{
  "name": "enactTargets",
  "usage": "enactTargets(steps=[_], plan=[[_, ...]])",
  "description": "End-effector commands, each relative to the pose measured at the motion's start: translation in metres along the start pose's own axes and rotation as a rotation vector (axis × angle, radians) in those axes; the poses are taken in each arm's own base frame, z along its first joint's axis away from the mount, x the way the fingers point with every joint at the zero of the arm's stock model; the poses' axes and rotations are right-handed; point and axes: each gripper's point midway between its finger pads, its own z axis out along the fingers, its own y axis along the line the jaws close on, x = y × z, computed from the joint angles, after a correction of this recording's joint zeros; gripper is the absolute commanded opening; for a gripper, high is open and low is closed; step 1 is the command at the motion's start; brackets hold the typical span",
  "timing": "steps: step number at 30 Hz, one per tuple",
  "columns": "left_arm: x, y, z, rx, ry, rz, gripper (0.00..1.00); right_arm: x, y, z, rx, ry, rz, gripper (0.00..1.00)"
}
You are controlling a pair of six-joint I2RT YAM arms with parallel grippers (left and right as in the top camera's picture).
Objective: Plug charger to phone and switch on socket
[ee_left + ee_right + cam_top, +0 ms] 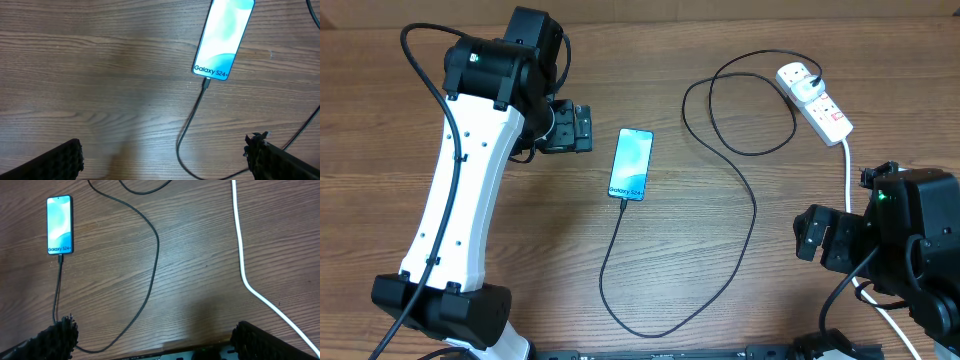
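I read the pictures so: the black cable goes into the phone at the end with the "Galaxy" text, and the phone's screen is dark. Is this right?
Not quite. The screen of the phone is not dark. It is lit, light blue-teal, as the left wrist view shows clearly. The rest holds: the black cable meets the phone at the end with the "Galaxy" text.

The phone point(631, 164) (screen lit) is laid flat near the middle of the wooden tabletop point(550, 250). The charger point(754, 215) is joined to its near end and looped across to the socket point(817, 102), which is set by the far right corner. A thick white cord point(848, 170) is trailed from it toward the near edge.
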Motion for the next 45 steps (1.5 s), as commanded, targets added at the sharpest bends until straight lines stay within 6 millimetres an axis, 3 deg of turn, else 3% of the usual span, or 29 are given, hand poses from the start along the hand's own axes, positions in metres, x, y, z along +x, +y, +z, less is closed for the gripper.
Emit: enactTargets(steps=[1, 15, 27, 36, 40, 45], plan=[[0.001, 0.004, -0.006, -0.004, -0.02, -0.019, 0.99, 0.001, -0.001, 0.001, 0.004, -0.002, 0.0, 1.0], [0.001, 0.004, -0.006, -0.004, -0.02, -0.019, 1.0, -0.008, 0.003, -0.001, -0.018, -0.048, 0.025, 1.0], [0.001, 0.004, -0.006, -0.004, -0.02, -0.019, 1.0, 0.006, -0.01, -0.026, -0.058, -0.184, 0.085, 1.0], [0.001, 0.004, -0.006, -0.004, -0.02, -0.019, 1.0, 0.002, -0.014, -0.027, -0.051, -0.231, 0.014, 1.0], [0.001, 0.004, -0.006, -0.004, -0.02, -0.019, 1.0, -0.005, -0.018, -0.027, -0.056, -0.324, 0.014, 1.0], [0.001, 0.004, -0.006, -0.004, -0.02, -0.019, 0.99, -0.008, -0.01, -0.026, -0.151, -0.5, -0.045, 1.0]])
